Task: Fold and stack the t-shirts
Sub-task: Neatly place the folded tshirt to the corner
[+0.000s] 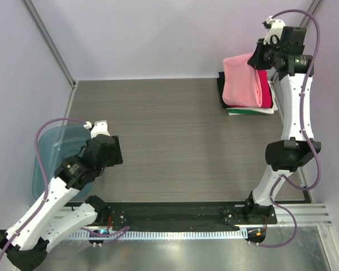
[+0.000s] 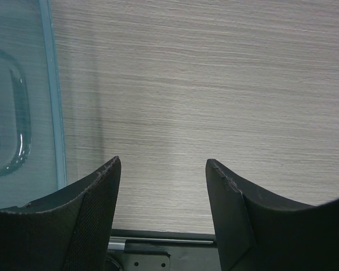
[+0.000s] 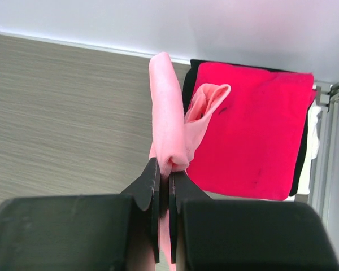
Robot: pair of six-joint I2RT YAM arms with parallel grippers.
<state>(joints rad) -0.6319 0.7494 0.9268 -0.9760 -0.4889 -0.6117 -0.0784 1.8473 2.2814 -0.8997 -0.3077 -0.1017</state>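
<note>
My right pincer (image 3: 165, 169) is clenched on the salmon-pink t-shirt (image 3: 166, 107), apparently folded, hanging over the magenta-red shirt (image 3: 254, 130) atop the far-right stack (image 1: 251, 110). I'd lower it flat, edges aligned, before releasing. My left pincer (image 2: 164, 169) is spread wide, empty.

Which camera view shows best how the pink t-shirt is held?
The right wrist view: the right pincer is shut on the pink t-shirt, seen close up. The top view shows the pink cloth over the stack, the grip hidden. The left wrist view shows none of it.
</note>
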